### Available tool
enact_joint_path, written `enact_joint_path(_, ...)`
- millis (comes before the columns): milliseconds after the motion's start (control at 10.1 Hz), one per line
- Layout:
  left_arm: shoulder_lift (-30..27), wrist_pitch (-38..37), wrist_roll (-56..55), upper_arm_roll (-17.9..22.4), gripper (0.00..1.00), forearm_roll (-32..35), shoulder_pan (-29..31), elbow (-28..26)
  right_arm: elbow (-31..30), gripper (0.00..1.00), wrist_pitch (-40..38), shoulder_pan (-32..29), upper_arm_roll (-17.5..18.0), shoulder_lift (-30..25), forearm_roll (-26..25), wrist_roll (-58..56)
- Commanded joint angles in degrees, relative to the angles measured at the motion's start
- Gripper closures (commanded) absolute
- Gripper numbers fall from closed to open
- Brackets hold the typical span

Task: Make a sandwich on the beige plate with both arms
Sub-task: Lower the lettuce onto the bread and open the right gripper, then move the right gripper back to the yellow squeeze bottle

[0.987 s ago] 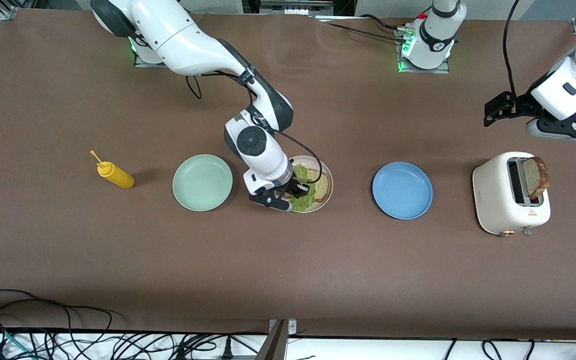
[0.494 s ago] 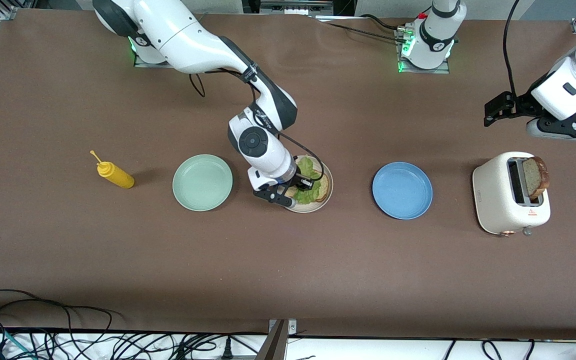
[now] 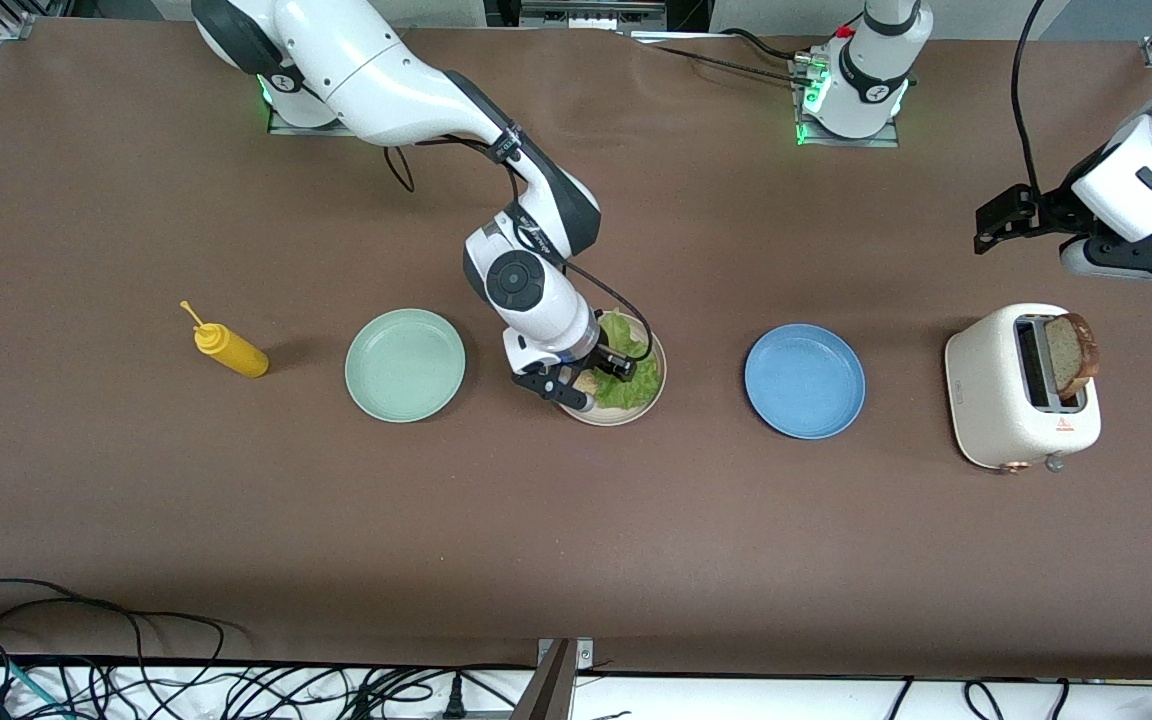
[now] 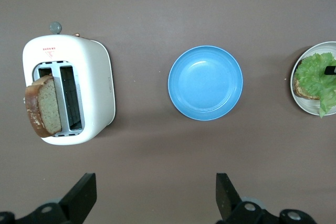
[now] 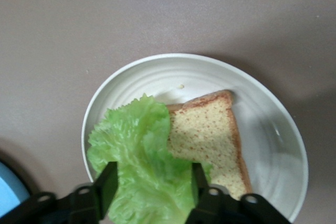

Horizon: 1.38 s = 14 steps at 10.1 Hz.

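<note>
The beige plate [image 3: 628, 419] stands in the middle of the table between a mint-green and a blue plate. On it lies one tan bread slice [image 5: 210, 135] with a ruffled green lettuce leaf [image 3: 633, 381] spread over part of it. My right gripper [image 3: 598, 380] hangs low over the plate, open, its fingers either side of the lettuce [image 5: 142, 150]. A second bread slice [image 3: 1072, 355] stands in the slot of the white toaster [image 3: 1021, 400]. My left gripper [image 4: 156, 198] is open and empty, up over the table beside the toaster.
The mint-green plate [image 3: 404, 364] and a yellow squeeze bottle [image 3: 228, 347] lie toward the right arm's end. The blue plate [image 3: 804, 380] sits between the beige plate and the toaster. Cables run along the table edge nearest the front camera.
My right gripper has carried the lettuce across the plate onto the bread and opened its fingers. The left arm has shifted only slightly.
</note>
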Motion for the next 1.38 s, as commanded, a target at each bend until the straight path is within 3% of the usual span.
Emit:
enact_joint_path(0, 0.0, -0.9, 0.8, -0.2, 0.0, 0.9, 0.0, 0.5, 0.9, 0.0, -5.1, -0.7, -0.5, -2.6, 0.9, 0.8)
enact_joint_path(296, 0.0, -1.2, 0.8, -0.4, 0.0, 0.9, -0.1, 0.6, 0.7, 0.0, -22.0, -6.3, -0.5, -12.7, 0.1, -4.8)
enact_joint_path(395, 0.0, -1.2, 0.8, -0.4, 0.0, 0.9, -0.1, 0.6, 0.5, 0.0, -29.9, -7.2, -2.5, -16.3, 0.0, -10.6)
enact_joint_path(592, 0.0, -1.3, 0.7, -0.5, 0.0, 0.9, -0.3, 0.6, 0.4, 0.0, -43.0, -7.3, -9.9, -21.5, 0.0, -24.1)
enact_joint_path(888, 0.0, -1.3, 0.7, -0.6, 0.0, 0.9, -0.7, 0.6, -1.0, 0.0, -54.8, -7.4, -24.3, -25.3, 0.5, -53.8)
enact_joint_path(1086, 0.2, -1.3, 0.8, -0.5, 0.0, 0.9, -0.5, 0.6, -7.4, 0.0, -53.5, -7.9, -33.6, -27.7, 1.9, -76.3)
enact_joint_path(1283, 0.1, -1.3, 0.9, 0.5, 0.0, 1.1, 0.8, 0.7, -11.8, 0.0, -49.8, -10.7, -40.2, -27.4, 7.5, -96.0)
